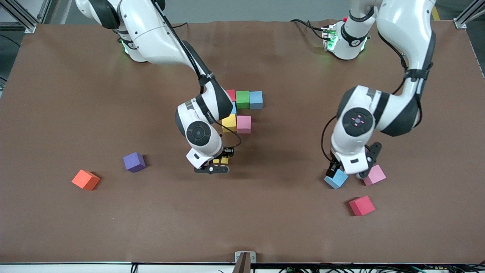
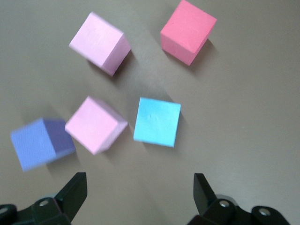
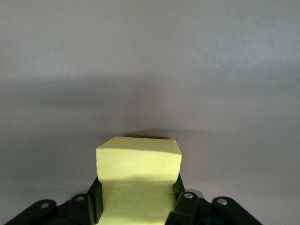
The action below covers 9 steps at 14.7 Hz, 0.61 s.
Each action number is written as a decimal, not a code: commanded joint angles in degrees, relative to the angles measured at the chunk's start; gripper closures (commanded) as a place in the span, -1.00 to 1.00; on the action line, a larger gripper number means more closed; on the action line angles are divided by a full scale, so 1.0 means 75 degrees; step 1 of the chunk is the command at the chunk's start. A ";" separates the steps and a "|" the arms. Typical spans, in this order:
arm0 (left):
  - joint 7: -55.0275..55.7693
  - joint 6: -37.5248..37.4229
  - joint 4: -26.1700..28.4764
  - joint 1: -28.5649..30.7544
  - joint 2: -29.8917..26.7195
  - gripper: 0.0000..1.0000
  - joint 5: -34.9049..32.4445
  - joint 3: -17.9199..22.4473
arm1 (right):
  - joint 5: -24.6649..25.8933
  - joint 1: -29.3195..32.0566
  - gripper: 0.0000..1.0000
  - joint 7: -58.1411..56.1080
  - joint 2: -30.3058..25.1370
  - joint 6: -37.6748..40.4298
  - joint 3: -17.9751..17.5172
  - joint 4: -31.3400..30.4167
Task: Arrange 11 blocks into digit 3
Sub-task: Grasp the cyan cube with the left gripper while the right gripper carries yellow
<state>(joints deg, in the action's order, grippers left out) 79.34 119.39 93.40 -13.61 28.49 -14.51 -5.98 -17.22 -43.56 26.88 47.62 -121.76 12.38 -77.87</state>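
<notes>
My right gripper [image 1: 219,163] is shut on a yellow block [image 1: 221,160] [image 3: 138,161] just above the table, a little nearer the camera than a cluster of blocks: red [image 1: 231,94], green [image 1: 243,99], blue [image 1: 256,99], yellow [image 1: 229,123], pink [image 1: 243,124]. My left gripper [image 1: 351,171] [image 2: 139,190] hangs open over a light blue block [image 1: 336,179] [image 2: 157,122] and a pink block [image 1: 375,174] [image 2: 95,124]. A red block [image 1: 362,205] lies nearer the camera. A purple block [image 1: 134,162] sits toward the right arm's end.
An orange cube [image 1: 85,179] lies beside the purple block, nearer the camera. The left wrist view also shows a second pink block [image 2: 100,43], a red block [image 2: 188,31] and a blurred blue-purple block [image 2: 41,143]. A partly hidden blue block [image 1: 234,108] sits in the cluster.
</notes>
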 commanded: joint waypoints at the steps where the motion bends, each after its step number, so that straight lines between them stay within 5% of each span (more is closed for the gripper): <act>1: -0.1622 -0.0016 -0.0558 0.0512 0.0548 -1.00 0.0387 -0.0070 | -0.0118 -0.0180 0.37 0.0142 -0.0150 -0.0171 0.0037 -0.0305; 9: -0.2235 0.0814 -0.1450 0.0935 0.1826 -1.00 0.0470 -0.0070 | -0.0118 -0.0309 0.37 0.0142 -0.0291 0.0098 0.0037 -0.0363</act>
<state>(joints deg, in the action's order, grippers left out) 64.04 124.62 85.14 -7.15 40.16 -11.85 -6.01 -17.25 -44.78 27.46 47.45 -121.93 12.38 -78.60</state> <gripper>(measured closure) 0.000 0.419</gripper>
